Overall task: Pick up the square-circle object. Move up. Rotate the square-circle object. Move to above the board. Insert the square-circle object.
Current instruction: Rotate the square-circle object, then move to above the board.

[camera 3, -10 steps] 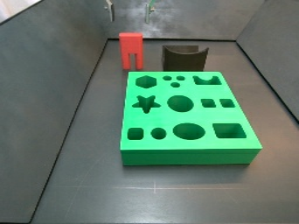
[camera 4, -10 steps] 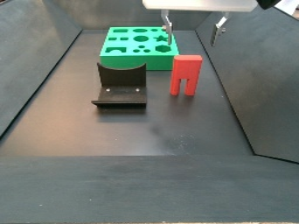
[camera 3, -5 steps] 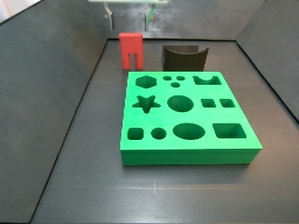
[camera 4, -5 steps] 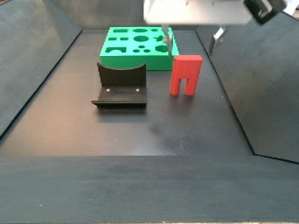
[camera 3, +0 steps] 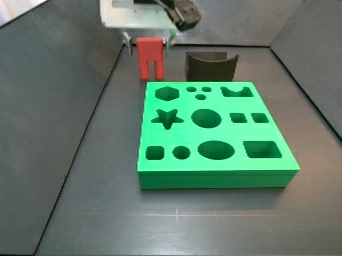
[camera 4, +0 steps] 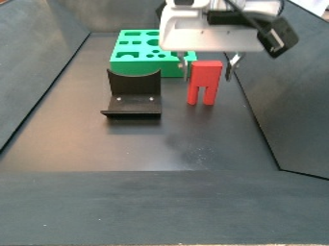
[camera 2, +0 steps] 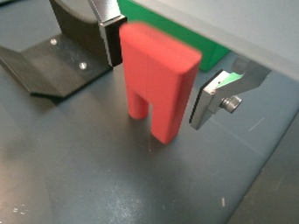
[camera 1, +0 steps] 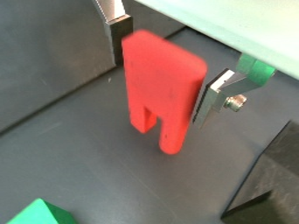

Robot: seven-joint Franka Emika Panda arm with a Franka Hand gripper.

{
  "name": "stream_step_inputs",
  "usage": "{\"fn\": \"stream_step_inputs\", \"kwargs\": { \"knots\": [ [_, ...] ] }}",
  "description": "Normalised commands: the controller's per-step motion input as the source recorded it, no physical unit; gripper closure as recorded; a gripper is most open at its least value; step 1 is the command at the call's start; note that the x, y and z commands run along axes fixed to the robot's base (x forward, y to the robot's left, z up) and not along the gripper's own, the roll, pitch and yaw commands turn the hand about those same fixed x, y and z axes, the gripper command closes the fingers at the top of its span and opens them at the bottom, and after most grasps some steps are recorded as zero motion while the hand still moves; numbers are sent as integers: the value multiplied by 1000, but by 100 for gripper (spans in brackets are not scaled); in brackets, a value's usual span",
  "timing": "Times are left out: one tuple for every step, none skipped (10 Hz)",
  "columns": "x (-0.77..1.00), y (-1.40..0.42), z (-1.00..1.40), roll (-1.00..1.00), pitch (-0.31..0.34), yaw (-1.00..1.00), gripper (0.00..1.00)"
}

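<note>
Since the earlier frame, our gripper (camera 1: 165, 68) has descended, straddling the upright square-circle object (camera 1: 162, 87), jaws released, not yet clamped.

Matt red plastic square-circle object (camera 1: 163, 83); fingers (camera 1: 216, 94) look like brushed metal.

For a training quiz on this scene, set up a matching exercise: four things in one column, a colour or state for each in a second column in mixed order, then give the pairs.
Things:
1. square-circle object
2. board
3. fixture
4. gripper

States:
A. bright green, flat, with shaped cut-out holes
B. dark, L-shaped, standing on the floor
C. open, one finger on each side of the red piece
D. red, upright on its two legs

Pairs: 1-D, 2-A, 3-B, 4-C
</note>
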Motion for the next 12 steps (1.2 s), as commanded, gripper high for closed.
{"fn": "stream_step_inputs", "kwargs": {
  "knots": [
    [0, 0, 0, -71, -31, 41, 100],
    [-130, 243, 1000, -270, 204, -117, 100],
    [-129, 239, 1000, -269, 201, -121, 100],
    [-120, 223, 1000, -261, 153, -101, 100],
    [-114, 213, 1000, -250, 120, -80, 100],
    [-108, 204, 1000, -223, 73, -48, 100],
    [-103, 197, 1000, -195, 46, -30, 100],
    [-99, 190, 1000, -172, 35, -24, 100],
    [-97, 184, 1000, -157, 32, -21, 100],
    [-89, 174, 1000, -126, 32, -17, 100],
    [-81, 168, 1000, -95, 43, -17, 100],
    [-73, 160, 1000, -72, 55, -20, 100]
  ]
}}
